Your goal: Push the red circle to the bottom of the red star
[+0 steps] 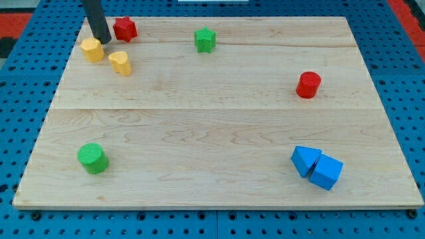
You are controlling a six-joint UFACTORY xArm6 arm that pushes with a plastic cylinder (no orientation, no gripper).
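The red circle (pixel 308 85) stands at the view's right, above the middle of the wooden board (pixel 219 133). The red star (pixel 125 29) sits near the board's top left corner. My tip (pixel 104 40) comes down from the view's top and rests just left of the red star, right above the yellow hexagon (pixel 92 50), touching or almost touching it. The tip is far to the left of the red circle.
A yellow heart (pixel 121 62) lies just right of the yellow hexagon. A green star (pixel 205 40) sits at the top middle. A green circle (pixel 92 158) is at the bottom left. Two blue blocks (pixel 317 167) touch each other at the bottom right.
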